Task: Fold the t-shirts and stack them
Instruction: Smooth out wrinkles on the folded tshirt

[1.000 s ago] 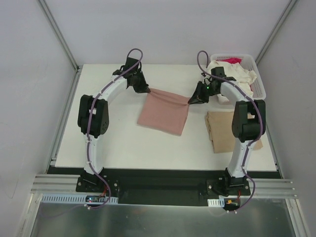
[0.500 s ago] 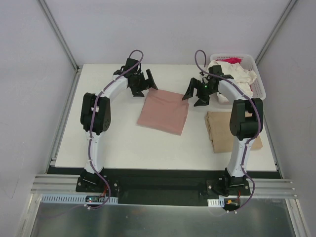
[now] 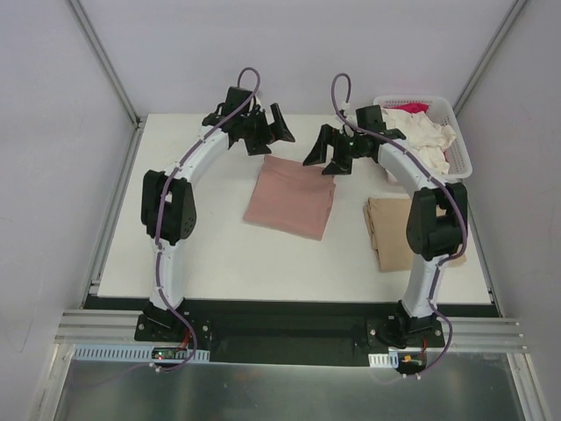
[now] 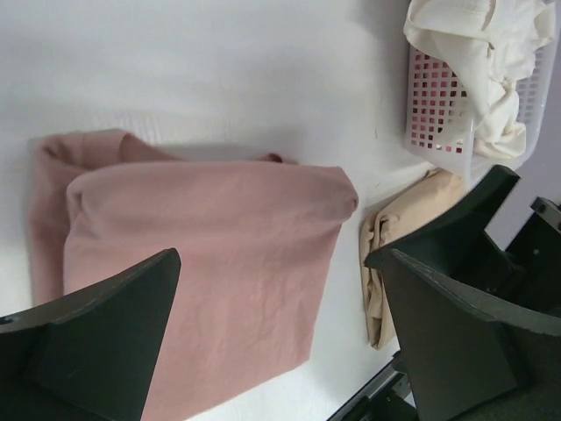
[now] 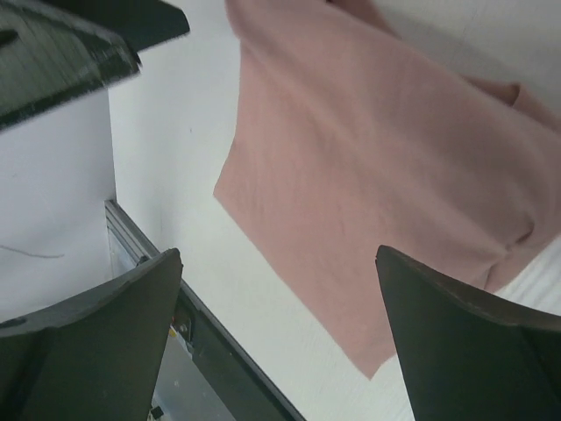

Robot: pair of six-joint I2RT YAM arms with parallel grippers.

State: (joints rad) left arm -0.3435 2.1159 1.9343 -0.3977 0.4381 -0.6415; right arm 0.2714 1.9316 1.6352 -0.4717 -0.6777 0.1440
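Starting big: white table (image 3: 219,254), carrying everything. Next down, the pink tee (image 3: 292,197), dusty shade, used as the reference point from here on. Lying flat around mid-table, folded to a rough rectangle. A touch longer across than far-to-near, and skewed slightly, with the near edge shifted left. No print showing on the upper face.

Just right of the pink tee and not touching it: tan tee (image 3: 390,232), folded too, partly hidden under the right arm's elbow. Farther right and back from the pink tee: slatted basket (image 3: 462,151), with a cream tee (image 3: 425,132) spilling over the rim and a sliver of magenta tee (image 3: 412,107) behind.

Now the key bit. Above the pink tee's far-left corner: left gripper (image 3: 276,139). Above its far-right corner: right gripper (image 3: 319,163). Fingers on both spread wide, gripping nothing. So, cloth below and to the near side of both sets of fingers, with the long axis running left to right.

Both arms stretched out and bowed inward, wrists tipped down at the tee.

Guessing either another fold or a lift onto the tan tee. If the lift, right arm looks nearer that pile.
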